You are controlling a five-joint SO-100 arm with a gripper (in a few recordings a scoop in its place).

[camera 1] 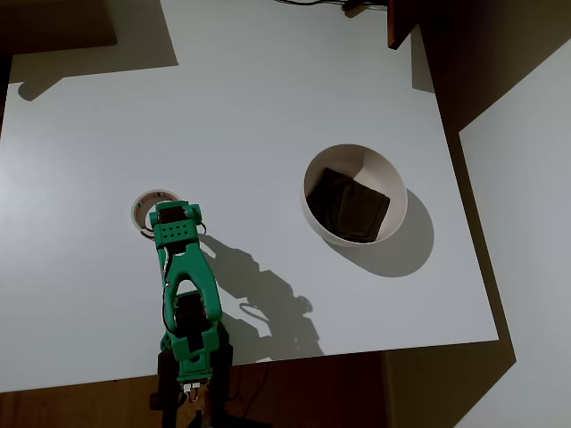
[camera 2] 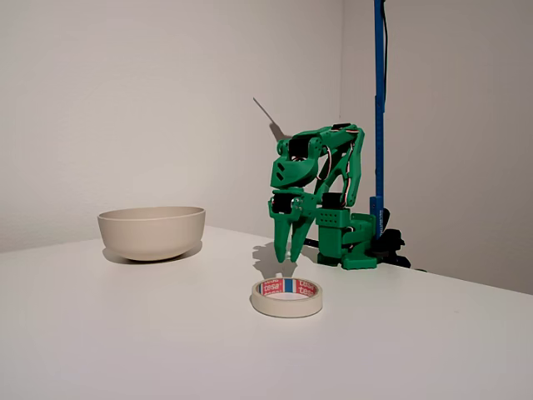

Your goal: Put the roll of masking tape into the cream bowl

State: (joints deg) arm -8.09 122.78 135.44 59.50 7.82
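Step in hand: reaching for the roll of masking tape (camera 2: 287, 297), not yet grabbing it. Lying flat on the white surface (camera 1: 268, 107), well apart from the cream bowl (camera 1: 355, 194), which holds dark brown square pieces. In the fixed view, green arm bent over with the jaws (camera 2: 288, 247) pointing down, just behind and above the roll, not touching it. Jaws a little apart at the tips, holding nothing. In the overhead view, green arm head (camera 1: 175, 223) covering part of the roll (camera 1: 150, 207), so lined up close over it. Next move, at a guess: go lower, put one finger inside the wide hole and one outside the ring, then squeeze. After that, lift up, swing across to the bowl, and let go over the middle. Careful aim needed, since thin and low, easy to push away.
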